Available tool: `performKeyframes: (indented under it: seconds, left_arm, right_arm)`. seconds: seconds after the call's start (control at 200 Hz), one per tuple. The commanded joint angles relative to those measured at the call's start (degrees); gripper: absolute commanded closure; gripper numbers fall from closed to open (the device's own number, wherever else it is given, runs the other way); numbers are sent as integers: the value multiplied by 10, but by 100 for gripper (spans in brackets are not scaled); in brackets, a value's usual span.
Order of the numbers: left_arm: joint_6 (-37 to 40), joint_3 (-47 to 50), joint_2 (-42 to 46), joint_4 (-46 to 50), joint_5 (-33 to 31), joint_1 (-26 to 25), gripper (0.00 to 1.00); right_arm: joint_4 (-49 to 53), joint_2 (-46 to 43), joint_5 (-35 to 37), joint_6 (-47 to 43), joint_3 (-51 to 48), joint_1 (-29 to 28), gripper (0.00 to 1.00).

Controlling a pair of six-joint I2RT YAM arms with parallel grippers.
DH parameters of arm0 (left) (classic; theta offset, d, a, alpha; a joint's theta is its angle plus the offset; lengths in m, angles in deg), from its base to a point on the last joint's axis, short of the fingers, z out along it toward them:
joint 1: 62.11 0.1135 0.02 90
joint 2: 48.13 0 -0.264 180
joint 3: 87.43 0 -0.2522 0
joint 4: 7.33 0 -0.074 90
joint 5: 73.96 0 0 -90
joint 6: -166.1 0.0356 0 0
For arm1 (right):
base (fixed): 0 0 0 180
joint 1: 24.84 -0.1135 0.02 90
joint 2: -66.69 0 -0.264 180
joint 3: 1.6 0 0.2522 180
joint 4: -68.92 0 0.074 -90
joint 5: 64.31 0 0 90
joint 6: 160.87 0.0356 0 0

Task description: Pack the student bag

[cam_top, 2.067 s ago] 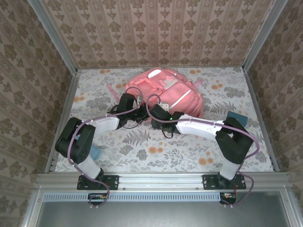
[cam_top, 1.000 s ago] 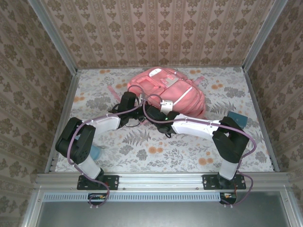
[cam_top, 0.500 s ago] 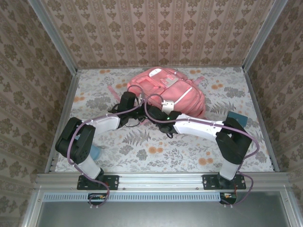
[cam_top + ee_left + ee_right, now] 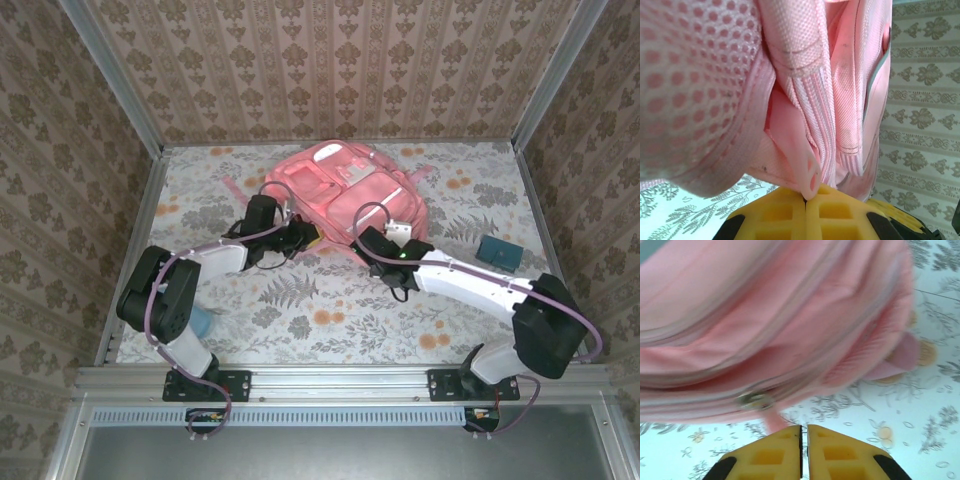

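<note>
Top view: we see one bag [image 4: 350, 190] lying far-centre on the bench [image 4: 330, 320], long axis slanting far-left to near-right; one dark booklet [image 4: 497, 250] lies well apart, right. Left wrist: left jaws pinch the bag's pink tab [image 4: 807, 170]. Right wrist: right jaws nearly together beneath its zip pull [image 4: 756, 400]; any hold we cannot tell.

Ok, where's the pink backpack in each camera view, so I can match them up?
Top external: student bag lies far centre on the floral tablecloth.
Left wrist: student bag fills the top and left.
Right wrist: student bag spans the upper half.
Shared landmark: floral tablecloth beneath it.
</note>
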Motion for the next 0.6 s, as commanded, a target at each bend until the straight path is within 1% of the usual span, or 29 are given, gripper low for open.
performKeyframes:
  seconds: [0.0,0.05,0.105,0.205,0.245,0.32,0.43,0.595]
  left_arm:
    - [17,-4,1,-32,-8,8,100]
    - [18,-5,1,-32,-8,8,100]
    - [19,-5,1,-31,-8,9,100]
    - [20,-4,1,-30,-7,8,100]
    - [20,-5,1,-30,-7,9,100]
    - [22,-5,1,-27,-5,8,100]
    - [24,-6,1,-24,-4,8,100]
    - [23,-4,3,-24,-5,8,100]
  right_arm:
    - [-3,-18,-63,-65,2,4,72]
    - [-10,-18,-92,-90,12,4,64]
    - [-2,-16,-99,-104,24,4,55]
    - [0,-6,-101,-132,33,4,46]
    - [1,1,-104,-140,37,6,44]
    - [2,17,-109,-156,44,10,44]
    - [-6,39,-121,-176,54,15,53]
    - [7,71,-80,-169,67,22,63]
